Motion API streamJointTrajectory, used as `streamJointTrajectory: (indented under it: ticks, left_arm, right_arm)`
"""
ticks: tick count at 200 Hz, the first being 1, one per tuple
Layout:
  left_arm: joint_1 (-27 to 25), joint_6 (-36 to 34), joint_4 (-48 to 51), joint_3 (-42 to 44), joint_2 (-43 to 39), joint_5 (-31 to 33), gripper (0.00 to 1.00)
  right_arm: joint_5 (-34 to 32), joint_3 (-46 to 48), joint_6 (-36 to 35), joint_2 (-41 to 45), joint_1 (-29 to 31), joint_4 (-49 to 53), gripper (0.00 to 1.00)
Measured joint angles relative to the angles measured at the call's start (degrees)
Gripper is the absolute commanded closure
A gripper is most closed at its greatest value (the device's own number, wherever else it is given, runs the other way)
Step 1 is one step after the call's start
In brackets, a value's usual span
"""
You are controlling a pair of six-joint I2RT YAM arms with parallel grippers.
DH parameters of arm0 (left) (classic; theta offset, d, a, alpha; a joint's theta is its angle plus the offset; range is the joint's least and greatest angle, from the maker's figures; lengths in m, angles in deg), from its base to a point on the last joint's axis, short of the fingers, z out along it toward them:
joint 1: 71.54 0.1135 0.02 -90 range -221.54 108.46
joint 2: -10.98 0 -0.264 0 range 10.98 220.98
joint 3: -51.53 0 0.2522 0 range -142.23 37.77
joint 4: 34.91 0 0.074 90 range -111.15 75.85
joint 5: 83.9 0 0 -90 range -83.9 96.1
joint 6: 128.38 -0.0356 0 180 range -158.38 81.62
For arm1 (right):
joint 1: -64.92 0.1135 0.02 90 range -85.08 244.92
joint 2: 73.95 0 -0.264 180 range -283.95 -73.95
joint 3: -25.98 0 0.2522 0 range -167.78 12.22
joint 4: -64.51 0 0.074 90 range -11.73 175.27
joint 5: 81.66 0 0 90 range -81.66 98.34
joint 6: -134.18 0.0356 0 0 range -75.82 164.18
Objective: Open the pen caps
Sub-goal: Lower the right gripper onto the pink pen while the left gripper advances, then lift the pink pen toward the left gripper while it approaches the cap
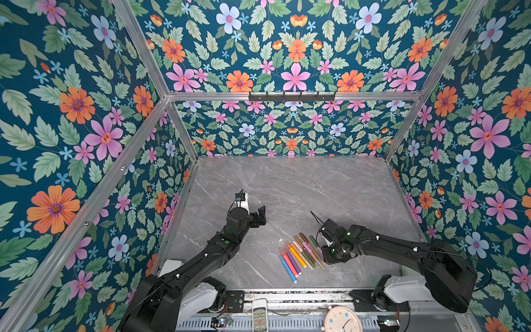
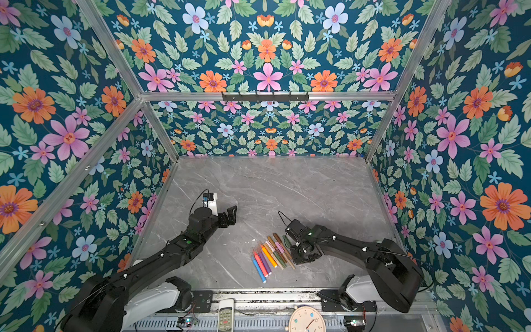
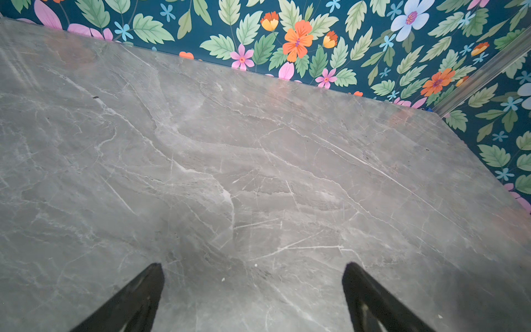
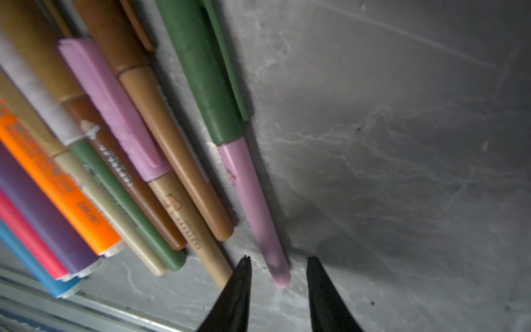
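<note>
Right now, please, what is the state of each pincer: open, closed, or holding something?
Left pincer: open, holding nothing.
Right pincer: open, straddling the end of the pink pen, not yet gripping it.

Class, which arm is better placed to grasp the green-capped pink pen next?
Right: the right fingers flank the end of the pink pen; the left fingers hang open over bare table.

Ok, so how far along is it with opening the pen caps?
Done: nothing visible; the pens lie in a row, no loose cap beside them, and the caps the right wrist view shows are on. In hand: the right tool straddles the end of the pink pen with the green cap, jaws apart, not gripping. The left tool hangs open over bare table. Left: seemingly every cap.
</note>
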Motion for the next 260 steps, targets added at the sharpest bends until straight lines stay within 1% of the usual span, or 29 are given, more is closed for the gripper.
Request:
streamJointTrajectory:
  ticks: [60, 78, 94, 108, 141, 158, 170, 179, 193, 203, 233, 247, 260]
  left_arm:
    - [0.0, 0.0, 0.1, -0.7, 1.1, 0.1, 0.00]
    - [0.1, 0.0, 0.1, -1.3, 1.9, 0.0, 0.00]
    - [0.3, 0.0, 0.1, -1.6, 2.6, -0.1, 0.00]
    - [0.5, -0.1, 0.3, -2.1, 3.4, -0.4, 0.00]
    - [1.3, -0.5, 2.4, -6.7, 8.5, -3.1, 0.00]
    - [1.5, -0.6, 3.7, -9.6, 11.1, -5.1, 0.00]
    - [1.4, -0.4, 4.3, -11.0, 11.9, -8.0, 0.00]
    - [1.4, 0.2, 4.5, -11.9, 12.5, -10.6, 0.06]
    - [1.2, 3.1, 4.3, -13.1, 13.9, -14.8, 0.17]
    - [0.9, 5.0, 3.9, -13.6, 15.2, -17.9, 0.22]
    - [-0.6, 14.6, 0.3, -13.3, 18.5, -25.9, 0.22]
    - [-1.5, 19.5, -2.3, -13.3, 20.1, -28.7, 0.25]
    - [-2.7, 23.6, -4.8, -13.3, 21.4, -30.8, 0.25]
  right_arm:
    - [-2.8, -2.2, -0.5, -2.7, 0.1, 0.5, 0.68]
    - [-2.8, -3.4, -1.4, -4.7, 0.1, 0.5, 0.73]
    - [-2.8, -4.2, -2.0, -5.9, 0.1, 0.9, 0.80]
    - [-2.8, -4.4, -2.3, -6.2, 0.1, 1.0, 0.84]
    - [-2.7, -5.6, -3.5, -4.1, 0.1, 2.3, 0.89]
    - [-2.9, -8.6, -5.4, -2.7, -0.1, 4.4, 0.89]
    - [-2.8, -11.6, -7.0, -2.3, -0.5, 5.9, 0.89]
    - [-2.5, -13.9, -8.4, -2.2, -0.9, 6.8, 0.89]
    - [-0.5, -16.9, -10.5, -2.1, -1.5, 7.5, 0.89]
    - [1.7, -18.5, -11.7, -2.1, -1.5, 7.6, 0.89]
    - [7.5, -21.6, -13.7, -3.0, -1.6, 7.6, 0.88]
    - [9.6, -22.8, -13.8, -4.3, -1.7, 7.3, 0.88]
    - [10.8, -23.6, -13.7, -5.6, -1.7, 6.8, 0.88]
